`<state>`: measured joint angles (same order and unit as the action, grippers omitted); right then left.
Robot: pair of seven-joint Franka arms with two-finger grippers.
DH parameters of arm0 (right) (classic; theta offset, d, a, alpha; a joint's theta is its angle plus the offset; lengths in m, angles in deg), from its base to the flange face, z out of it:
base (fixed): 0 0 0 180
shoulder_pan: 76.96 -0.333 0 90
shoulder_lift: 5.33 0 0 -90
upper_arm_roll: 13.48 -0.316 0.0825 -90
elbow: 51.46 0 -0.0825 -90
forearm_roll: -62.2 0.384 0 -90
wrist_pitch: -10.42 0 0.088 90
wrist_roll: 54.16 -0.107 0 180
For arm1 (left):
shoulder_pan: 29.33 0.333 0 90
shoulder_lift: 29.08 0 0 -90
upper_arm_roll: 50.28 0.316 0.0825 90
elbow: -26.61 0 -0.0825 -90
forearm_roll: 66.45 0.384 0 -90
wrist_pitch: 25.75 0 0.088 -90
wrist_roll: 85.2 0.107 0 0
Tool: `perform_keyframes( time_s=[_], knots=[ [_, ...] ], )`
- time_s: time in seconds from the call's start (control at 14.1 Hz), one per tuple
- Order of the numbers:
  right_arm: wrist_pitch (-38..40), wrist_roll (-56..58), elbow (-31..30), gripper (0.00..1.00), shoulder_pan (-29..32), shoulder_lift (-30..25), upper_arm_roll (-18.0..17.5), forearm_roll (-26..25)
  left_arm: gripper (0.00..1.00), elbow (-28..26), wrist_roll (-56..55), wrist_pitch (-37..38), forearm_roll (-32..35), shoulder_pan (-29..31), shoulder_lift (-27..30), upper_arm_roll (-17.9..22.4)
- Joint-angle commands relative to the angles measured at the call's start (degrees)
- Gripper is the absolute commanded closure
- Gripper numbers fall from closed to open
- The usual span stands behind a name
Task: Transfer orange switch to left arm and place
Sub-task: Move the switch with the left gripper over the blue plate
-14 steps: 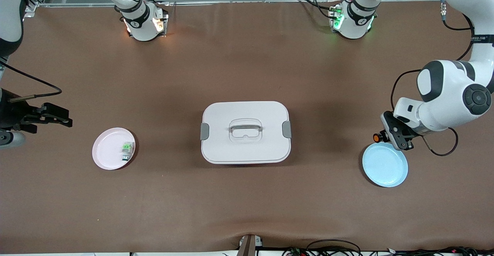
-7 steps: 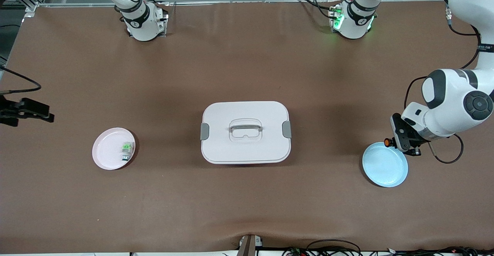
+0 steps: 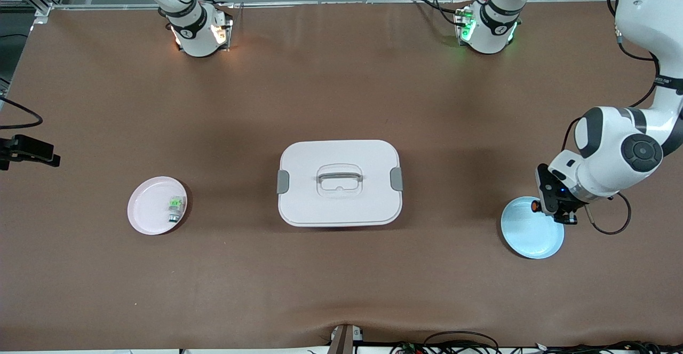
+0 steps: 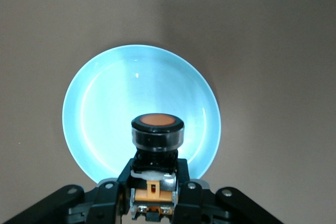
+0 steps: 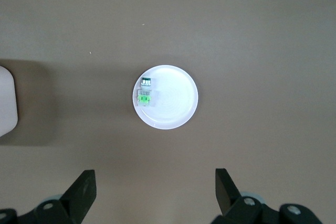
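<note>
Left hand grips orange switch; fingertips in view.

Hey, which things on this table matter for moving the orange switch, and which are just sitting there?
Part of the job:
- orange switch, held in the left gripper over the blue plate
- blue plate
- right gripper, open

Just lying about:
- box
- pink plate
- green component on it

Looks like a robotics lab: two big white robot arms bolted to a brown-covered tabletop, loose cables along its edge.
</note>
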<state>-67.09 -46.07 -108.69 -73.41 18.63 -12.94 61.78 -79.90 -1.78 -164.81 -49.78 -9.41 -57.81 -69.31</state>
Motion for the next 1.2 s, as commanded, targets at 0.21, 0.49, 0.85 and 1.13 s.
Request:
perform_keyframes(
  time_s=[0.21,0.49,0.85,1.13],
  knots=[
    [3.85,0.17,-0.34,0.0,0.57,-1.38,-1.07,-0.2,0.99,2.27,1.22,-5.08,2.58,1.08,-4.75,-0.31],
    [5.6,0.17,-0.52,0.0,0.14,-3.05,-0.98,-0.9,0.99,3.15,1.22,-7.45,5.39,1.34,-7.22,-0.31],
    [6.58,0.69,-0.52,0.0,0.49,-3.05,-0.72,-0.9,0.97,2.89,1.22,-9.21,6.97,2.48,-9.32,-0.31],
    [6.14,6.57,-0.52,0.0,0.75,-2.7,-0.72,-2.04,0.86,2.63,1.22,-11.66,6.97,2.49,-10.29,-0.31]
  ],
)
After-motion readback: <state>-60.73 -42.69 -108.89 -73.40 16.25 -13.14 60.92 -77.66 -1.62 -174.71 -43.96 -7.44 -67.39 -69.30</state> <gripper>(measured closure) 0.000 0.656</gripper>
